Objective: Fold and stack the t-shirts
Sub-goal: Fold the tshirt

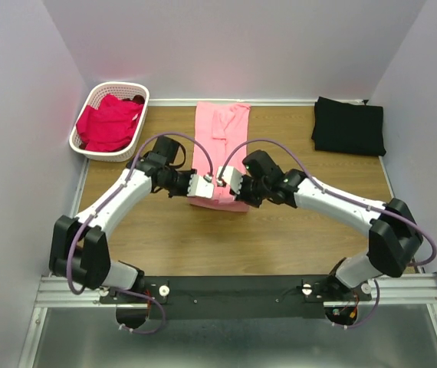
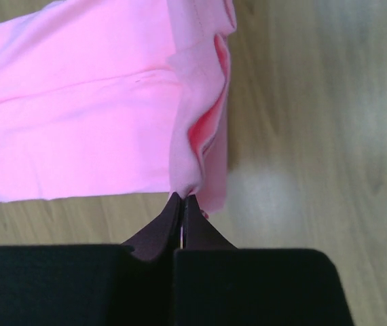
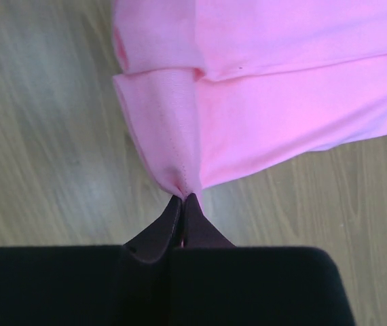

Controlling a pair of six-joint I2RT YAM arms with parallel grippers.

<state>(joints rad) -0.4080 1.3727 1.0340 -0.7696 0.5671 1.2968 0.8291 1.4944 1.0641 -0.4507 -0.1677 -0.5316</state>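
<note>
Your left end effector (image 2: 182, 204) and right end effector (image 3: 182, 202) pinch the pink t-shirt (image 1: 220, 153) mid-fold. Right of it, 1 black t-shirt (image 1: 348, 126) lies folded; left, magenta t-shirts (image 1: 110, 123) wait.

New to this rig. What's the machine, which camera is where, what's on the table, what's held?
It is a robot with a left arm and a right arm bolted at the near edge of a wooden table. The wide picture looks down from above and behind them; the two close-ups come from a camera on each wrist. On the table: a pink t-shirt folded into a long strip, a folded black t-shirt at the far right, and a white basket of red t-shirts at the far left. The left claw and right claw are each shut on a corner of the pink shirt's near end.
</note>
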